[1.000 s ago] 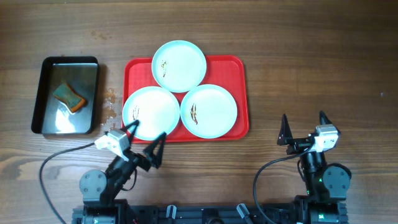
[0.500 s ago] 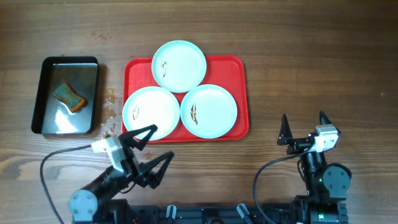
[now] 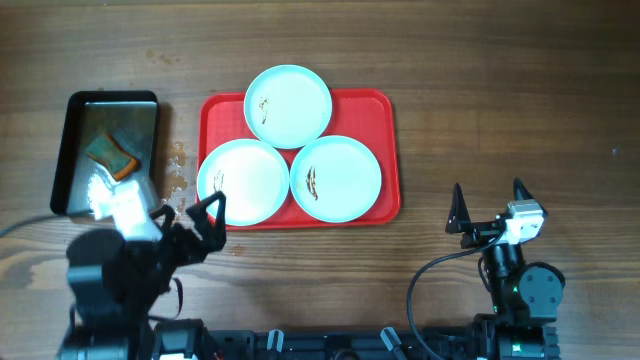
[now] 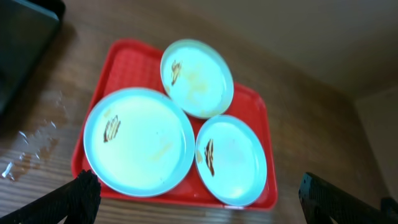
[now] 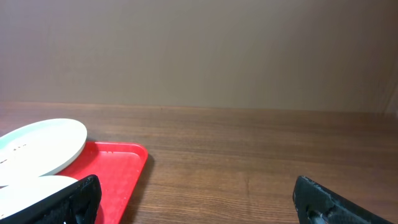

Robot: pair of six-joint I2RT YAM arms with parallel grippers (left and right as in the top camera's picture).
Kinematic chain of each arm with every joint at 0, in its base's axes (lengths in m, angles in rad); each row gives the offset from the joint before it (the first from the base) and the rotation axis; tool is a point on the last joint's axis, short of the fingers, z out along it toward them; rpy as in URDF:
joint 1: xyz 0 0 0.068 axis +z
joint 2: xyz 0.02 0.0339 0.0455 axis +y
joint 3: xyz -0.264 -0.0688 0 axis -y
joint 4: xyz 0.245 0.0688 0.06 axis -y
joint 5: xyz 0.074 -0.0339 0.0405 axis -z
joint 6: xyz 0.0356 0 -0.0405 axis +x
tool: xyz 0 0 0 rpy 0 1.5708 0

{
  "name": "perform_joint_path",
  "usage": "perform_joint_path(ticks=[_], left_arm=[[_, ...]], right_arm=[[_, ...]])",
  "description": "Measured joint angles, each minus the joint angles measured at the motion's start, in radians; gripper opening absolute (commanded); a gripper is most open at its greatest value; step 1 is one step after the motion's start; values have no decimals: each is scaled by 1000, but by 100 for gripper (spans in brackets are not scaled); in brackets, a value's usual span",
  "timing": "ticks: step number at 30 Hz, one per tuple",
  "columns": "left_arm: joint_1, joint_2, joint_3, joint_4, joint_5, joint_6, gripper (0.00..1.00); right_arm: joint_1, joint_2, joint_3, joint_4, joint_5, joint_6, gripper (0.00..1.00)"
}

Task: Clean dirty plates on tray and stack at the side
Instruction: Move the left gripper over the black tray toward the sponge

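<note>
Three pale mint-white plates lie on the red tray point(image 3: 388, 150): a far one point(image 3: 288, 105), a near left one point(image 3: 243, 181) and a near right one point(image 3: 336, 178). Each has a brown smear. In the left wrist view the tray point(image 4: 266, 167) and the plates point(image 4: 138, 140) point(image 4: 196, 77) point(image 4: 231, 159) show from above. My left gripper point(image 3: 193, 219) is open and empty, raised above the table near the tray's front left corner. My right gripper point(image 3: 490, 208) is open and empty, to the right of the tray, near the front edge. The right wrist view shows the tray's corner point(image 5: 121, 165).
A black metal pan point(image 3: 68, 150) with a sponge point(image 3: 110, 154) in it stands left of the tray. Water drops point(image 3: 177, 170) lie on the wood between pan and tray. Cables run along the front edge.
My left arm has risen and swung left toward the pan, its gripper still open. The right arm, tray and plates have not moved.
</note>
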Motion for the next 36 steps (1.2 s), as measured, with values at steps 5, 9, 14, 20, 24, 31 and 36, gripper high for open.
perform_joint_path(ticks=[5,9,14,20,24,31,36], left_arm=[[0,135,11,23,181,1,100],[0,136,18,7,248,-5,100],[0,227,150,-240,72,-49,100],[0,425,290,-315,-125,-73,100],[0,490,290,-326,-84,-76,100],[0,707,340,-365,-108,-156,99],[0,819,636,-456,-305,-182,96]], right_arm=[[0,0,0,0,0,0,100],[0,0,0,0,0,0,100],[0,0,0,0,0,0,100],[0,0,0,0,0,0,100],[0,0,0,0,0,0,100],[0,0,0,0,0,0,100],[0,0,0,0,0,0,100]])
